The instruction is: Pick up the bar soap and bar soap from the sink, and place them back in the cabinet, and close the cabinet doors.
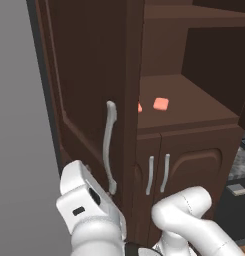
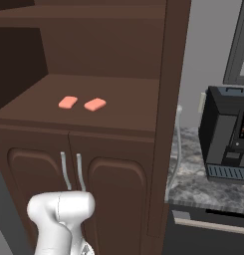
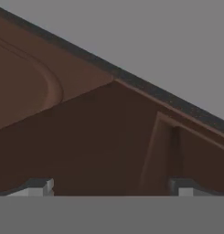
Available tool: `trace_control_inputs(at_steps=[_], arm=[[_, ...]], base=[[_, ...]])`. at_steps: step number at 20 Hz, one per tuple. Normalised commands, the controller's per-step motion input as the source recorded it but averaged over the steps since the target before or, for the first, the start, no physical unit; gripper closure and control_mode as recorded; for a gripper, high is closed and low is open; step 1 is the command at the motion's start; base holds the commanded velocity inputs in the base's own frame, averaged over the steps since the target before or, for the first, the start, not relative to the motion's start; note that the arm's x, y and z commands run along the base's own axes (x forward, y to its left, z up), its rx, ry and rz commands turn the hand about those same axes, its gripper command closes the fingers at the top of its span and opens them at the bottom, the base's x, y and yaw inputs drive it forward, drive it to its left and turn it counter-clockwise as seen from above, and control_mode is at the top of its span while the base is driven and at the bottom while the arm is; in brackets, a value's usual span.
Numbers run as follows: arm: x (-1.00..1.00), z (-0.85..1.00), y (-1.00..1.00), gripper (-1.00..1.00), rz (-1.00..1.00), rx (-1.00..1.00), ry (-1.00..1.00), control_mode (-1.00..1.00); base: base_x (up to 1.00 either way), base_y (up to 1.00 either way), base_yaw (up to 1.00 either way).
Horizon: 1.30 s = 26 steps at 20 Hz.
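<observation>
- The cabinet (image 1: 194, 60) fills the upper right of the left base view, its shelf open to me. Its left door (image 1: 89, 75) stands swung out, seen nearly edge-on, running top to bottom through the middle left of the frame, with the long silver handle (image 1: 110, 145) vertical on it.
- That door is what I judge the coming move turns on: its long axis is upright, and it lies just ahead of and above my white wrist at the lower left of the frame, so I judge the push goes toward the right of that frame, to the shelf.
- The right door (image 2: 171, 114) shows edge-on in the right base view, right of centre, beside the speckled counter (image 2: 203, 184) and a black appliance (image 2: 228, 134).
- The right base view gives both bar soaps whole, side by side on the shelf at upper left: one (image 2: 67, 102), the other (image 2: 95, 104). In the left base view the door edge hides most of one.
- My gripper (image 3: 111, 185) sits at the bottom of the hand view, tips spread wide and holding nothing, brown panel close in front.
</observation>
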Motion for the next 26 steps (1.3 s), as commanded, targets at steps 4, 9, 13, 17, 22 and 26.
trace_control_inputs(at_steps=[4, 9, 13, 17, 22, 26], arm=[[0.5, 0.0, -0.31, -1.0, -0.07, 0.0, -0.03, -1.0], [0.43, 0.0, -0.39, -1.0, -0.08, 0.0, -0.03, -1.0], [0.35, 0.0, -0.53, -1.0, -0.13, 0.0, -0.02, -1.0], [0.35, 0.0, -0.54, -1.0, -0.13, 0.0, -0.02, -1.0], [0.36, 0.0, -0.59, -1.0, -0.13, 0.01, -0.02, -1.0], [0.47, 0.0, -0.51, -1.0, -0.09, 0.0, -0.03, -1.0]], base=[[0.0, 0.0, 0.0], [0.0, 0.0, 0.0], [0.0, 0.0, 0.0], [0.0, 0.0, 0.0], [0.0, 0.0, 0.0], [0.0, 0.0, 0.0]])
